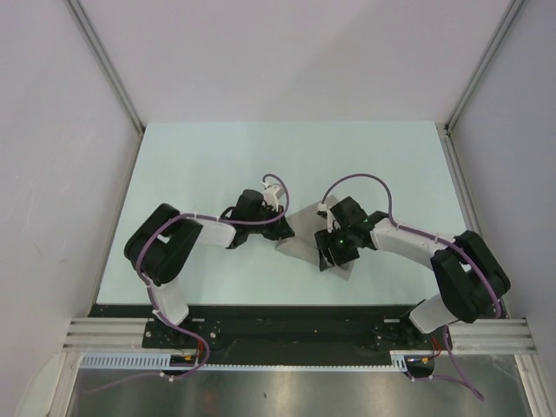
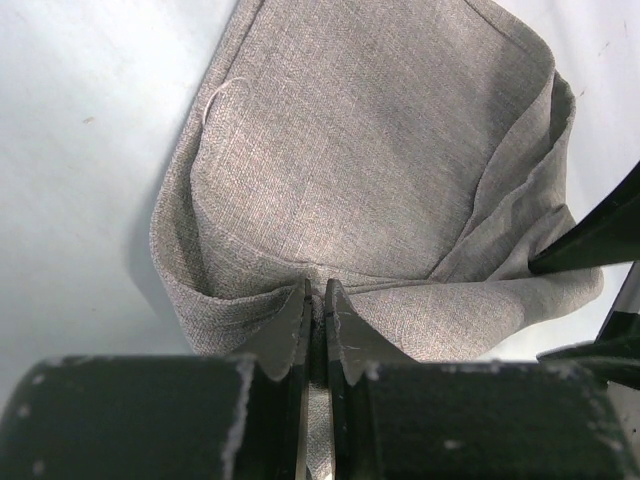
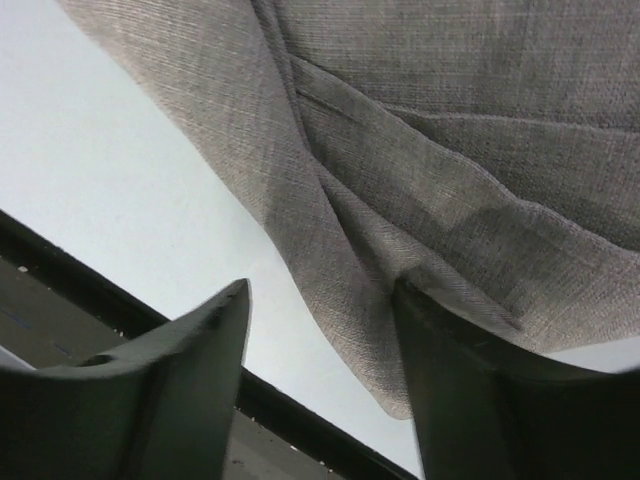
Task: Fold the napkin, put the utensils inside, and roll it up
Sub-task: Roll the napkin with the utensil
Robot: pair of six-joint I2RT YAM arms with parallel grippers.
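**Fig. 1.** Both arms reached inward from their bases with elbows bent outward. The 2 wrists met over the napkin (image 1: 304, 228) near the middle of the counter (image 1: 217, 156). The left gripper (image 2: 315, 292) pointed toward the right arm, its jaws pressed together on a pinched fold of cloth, with the fabric puckered around the tips. The right gripper (image 3: 318, 300) tilted down at the napkin's right side, jaws standing apart. A hanging flap of cloth lay between them, against 1 finger (image 3: 440, 380). The napkin lay partly doubled over, its layers loose.
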